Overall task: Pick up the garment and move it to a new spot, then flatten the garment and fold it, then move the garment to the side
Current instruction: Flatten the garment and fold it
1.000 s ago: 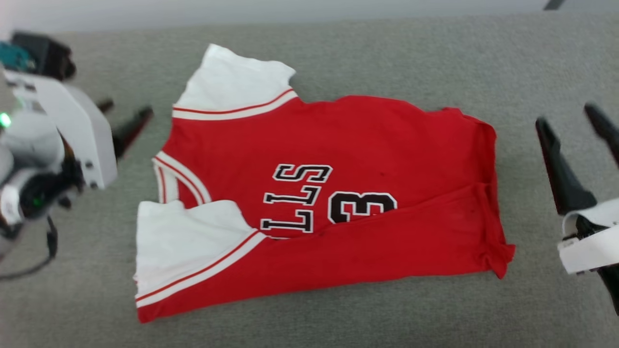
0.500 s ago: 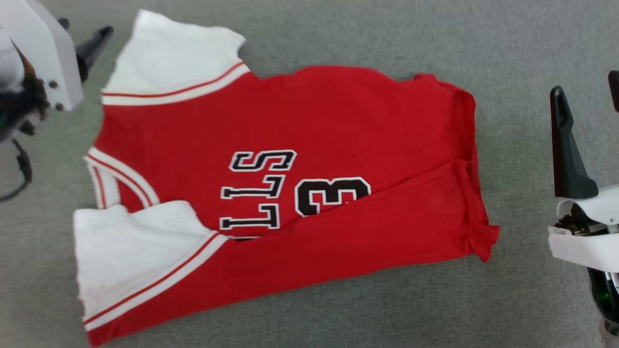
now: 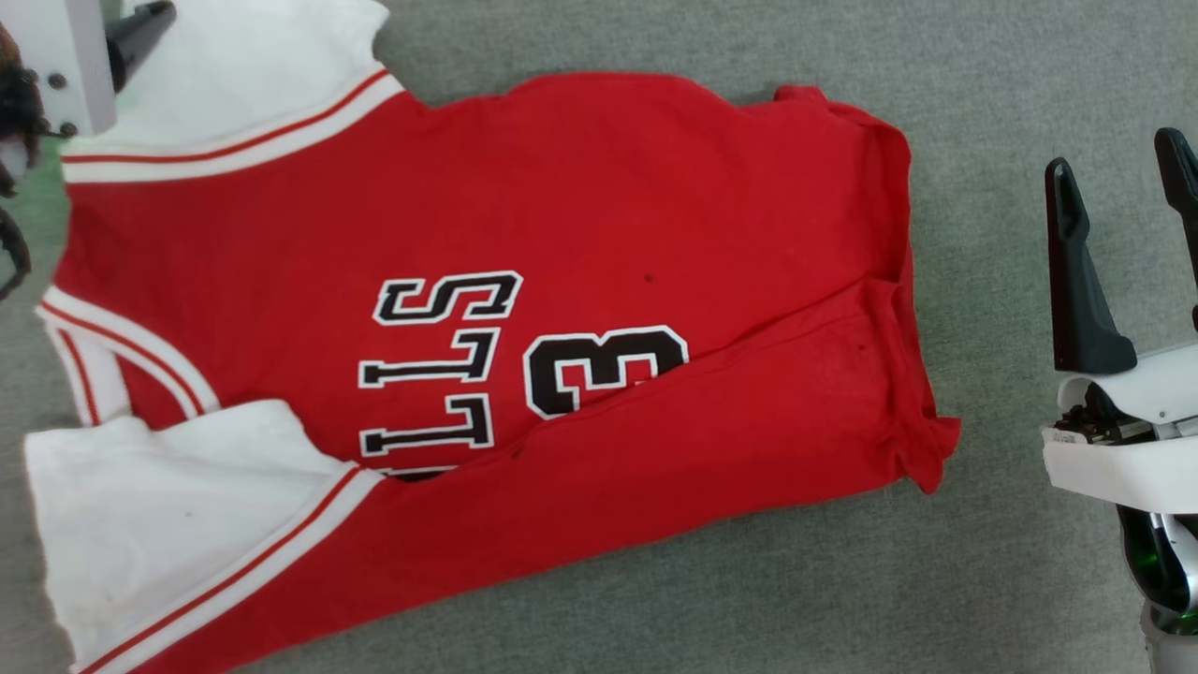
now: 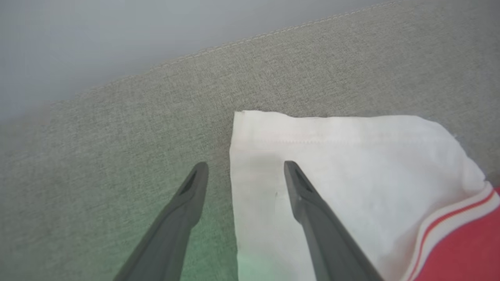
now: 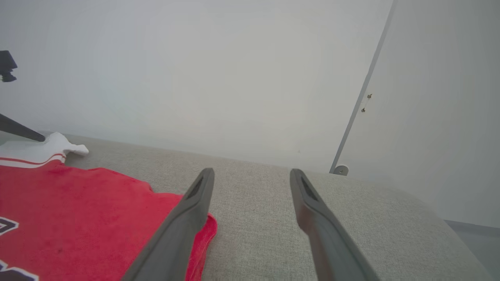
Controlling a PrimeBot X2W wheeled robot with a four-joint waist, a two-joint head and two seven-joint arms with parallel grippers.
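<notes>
A grey woven cushion (image 3: pixel 983 580) with a coarse, matte weave carries the work, with a pale bare wall (image 5: pixel 195 78) behind it. The garment (image 3: pixel 524 187) lies spread across the centre and nine o'clock side of the head view. It is a soft red jersey with white sleeves edged in thin red-and-white stripes. Its lower long edge is turned up as a flap (image 3: pixel 749 421) over the black-and-white lettering (image 3: pixel 440 374).

This looks like the folding step, one lengthwise fold made. The left gripper (image 4: pixel 245 164), at eleven o'clock, has its fingers wide, straddling the edge of the far white sleeve (image 4: pixel 343 164) and holding nothing. The right gripper (image 3: pixel 1114 154), at three o'clock, is equally wide and empty, just beside the hem. Next, likely, comes a pinch on that limp sleeve, low enough to catch its thin cloth.
</notes>
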